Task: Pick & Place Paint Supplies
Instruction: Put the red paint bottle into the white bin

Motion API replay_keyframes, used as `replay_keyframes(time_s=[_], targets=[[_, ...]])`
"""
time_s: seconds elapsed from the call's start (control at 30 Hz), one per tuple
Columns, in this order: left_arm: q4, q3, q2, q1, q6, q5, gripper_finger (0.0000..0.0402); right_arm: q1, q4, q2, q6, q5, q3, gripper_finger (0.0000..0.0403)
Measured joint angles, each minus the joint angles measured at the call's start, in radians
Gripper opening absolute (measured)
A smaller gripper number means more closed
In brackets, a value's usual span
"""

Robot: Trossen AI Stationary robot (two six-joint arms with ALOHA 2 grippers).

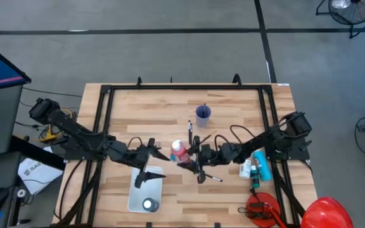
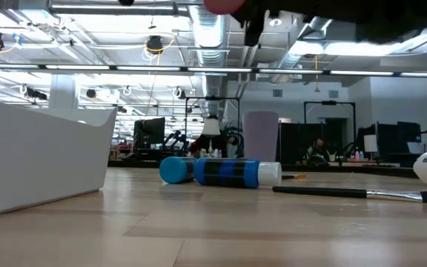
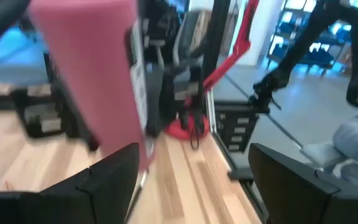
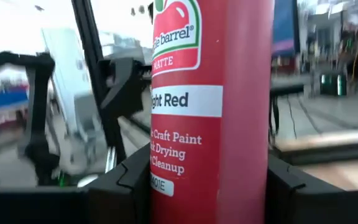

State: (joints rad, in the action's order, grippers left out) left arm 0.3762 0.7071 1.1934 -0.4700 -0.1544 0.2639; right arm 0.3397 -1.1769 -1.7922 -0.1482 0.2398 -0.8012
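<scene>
**Red paint bottle held above the counter's middle**

While the red paint bottle (image 4: 210, 106) sits clamped upright between the right gripper's (image 1: 184, 154) fingers (image 4: 120, 186), it hangs clear of the wooden counter (image 1: 170, 107), near the middle. Its label reads "Bright Red" craft paint in the right wrist view. From above, the bottle (image 1: 179, 152) shows a white cap end turned toward the left arm.

Just beside it, the left gripper (image 1: 154, 151) faces the bottle with its fingers (image 3: 114, 174) spread apart, holding nothing; the left wrist view shows the bottle (image 3: 92, 68) close in front of them.

Farther out, a blue cup (image 1: 203, 114) stands toward the counter's far side. A thin dark-handled brush (image 1: 211, 178) lies on the wood on the near side of the right gripper, and the low view shows the brush (image 2: 354, 193) flat with its bristles pointing right. A dark blue bottle (image 2: 232, 172) lies on its side in that low view, with a light blue bottle (image 2: 176, 169) touching its end. A white tray (image 1: 146, 190) sits at the near edge below the left gripper. Teal and white bottles (image 1: 258, 166) lie together under the right arm. A red helmet-like thing (image 1: 325, 212) rests at the near right corner.
</scene>
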Motion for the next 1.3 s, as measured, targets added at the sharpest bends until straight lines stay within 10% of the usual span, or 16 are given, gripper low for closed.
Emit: replay_keyframes(time_s=[0.17, 0.73, 1.3], targets=[[0.044, 0.002, -0.006, 0.042, 0.020, -0.001, 0.0294, 0.001, -0.086, -0.100, -0.007, -0.013, -0.038, 0.0181], [-0.635, 0.268, -0.063, 0.152, -0.204, -0.126, 0.0294, -0.002, -0.034, -0.187, -0.002, -0.028, -0.133, 0.0187], [-0.616, 0.336, 0.080, 0.163, -0.191, -0.175, 0.0294, -0.007, -0.027, -0.186, 0.000, -0.032, -0.133, 0.0187]])
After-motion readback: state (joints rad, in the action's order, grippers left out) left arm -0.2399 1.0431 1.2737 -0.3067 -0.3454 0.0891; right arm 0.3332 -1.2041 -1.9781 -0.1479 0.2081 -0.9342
